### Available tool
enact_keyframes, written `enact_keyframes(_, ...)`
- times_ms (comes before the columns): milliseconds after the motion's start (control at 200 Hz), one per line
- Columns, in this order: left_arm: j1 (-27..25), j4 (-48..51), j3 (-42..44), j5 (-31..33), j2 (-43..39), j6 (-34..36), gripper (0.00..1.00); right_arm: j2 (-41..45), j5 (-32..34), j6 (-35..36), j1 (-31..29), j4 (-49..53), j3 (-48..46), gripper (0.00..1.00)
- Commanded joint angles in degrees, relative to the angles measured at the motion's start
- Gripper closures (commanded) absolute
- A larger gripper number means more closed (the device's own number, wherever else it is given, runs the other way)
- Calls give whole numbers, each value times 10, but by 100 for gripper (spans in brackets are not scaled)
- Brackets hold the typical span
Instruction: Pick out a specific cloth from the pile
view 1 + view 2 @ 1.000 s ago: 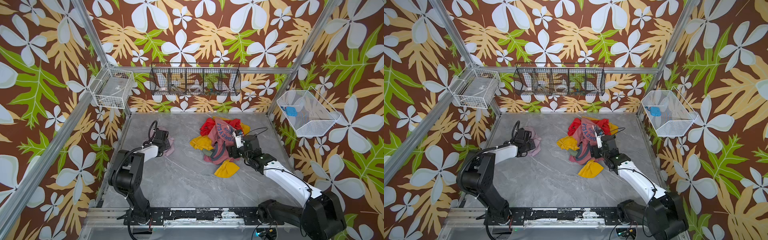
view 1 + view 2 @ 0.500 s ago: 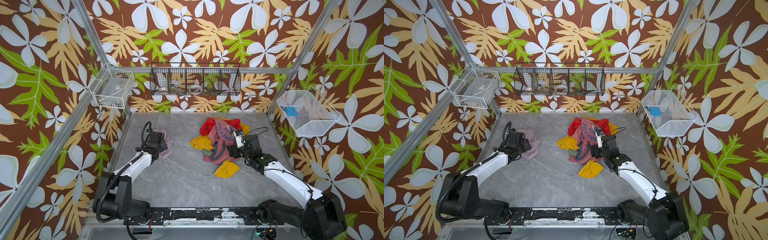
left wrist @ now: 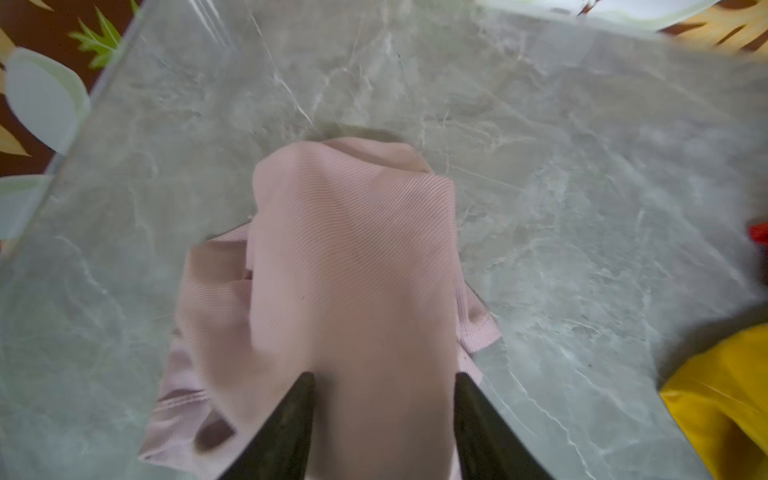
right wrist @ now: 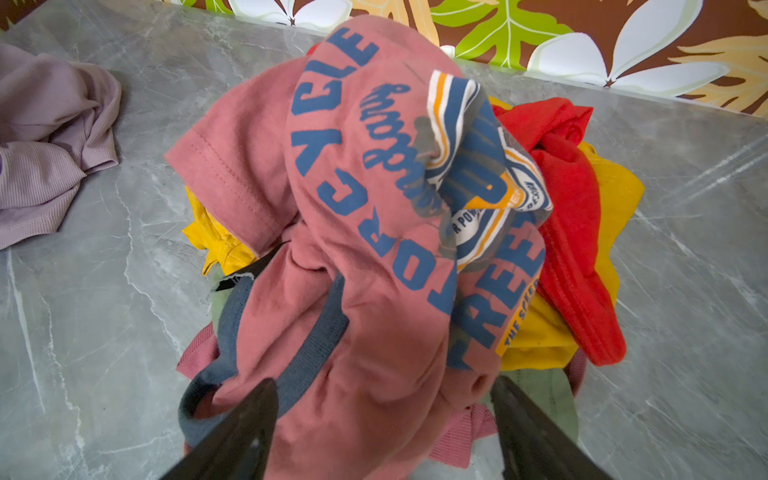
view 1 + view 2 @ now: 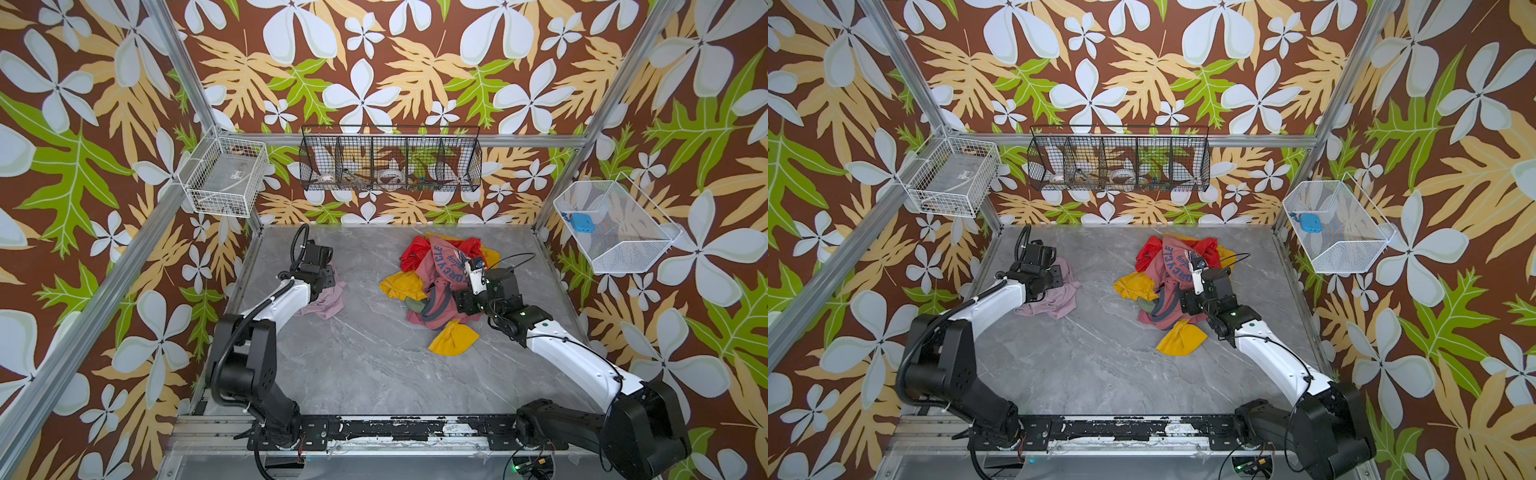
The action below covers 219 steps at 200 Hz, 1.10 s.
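The cloth [image 3: 353, 249] lay well apart from the pile [image 5: 440, 286], out left — right under the left gripper [image 3: 384, 376], jaws either side of a raised fold running straight ahead — while the right gripper [image 4: 384, 382], jaws wide, straddled the pile's shirt [image 4: 332, 208].

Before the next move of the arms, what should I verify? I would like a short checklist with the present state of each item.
1. Separation: the cloth lies apart from the pile, bare table between them: ok.
2. Reach: the left gripper has its jaws either side of a cloth fold: ok.
3. Left grip is firm: not yet; its jaws are still apart.
4. The right gripper is clear of the pile: not ok; its open jaws straddle the printed shirt.
5. Nothing lies on the cloth: ok.
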<state>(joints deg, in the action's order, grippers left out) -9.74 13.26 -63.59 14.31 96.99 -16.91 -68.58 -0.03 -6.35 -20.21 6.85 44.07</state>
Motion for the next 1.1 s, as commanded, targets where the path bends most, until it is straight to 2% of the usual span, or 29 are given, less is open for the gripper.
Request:
enact_keyframes(0,5,58,-32,-41,62,13,61,15,14,9,0,-2,-8,19)
enact_keyframes(75,5,53,-27,-59,87,-4,67,27,21,12,1,-6,-20,18)
enact_keyframes(245,4,36,-17,-87,116,-28,70,30,26,16,0,-9,-28,18)
enact_keyframes(506,10,39,-106,-88,178,-18,73,18,23,14,0,-12,-19,18)
enact_keyframes(771,18,58,-214,-90,236,-9,73,18,40,17,0,-10,-20,18)
enact_keyframes(986,19,40,-228,-106,234,-21,70,14,50,22,0,-24,-21,18)
enact_keyframes(1091,19,33,-212,-112,218,-24,64,12,53,25,0,-35,-24,18)
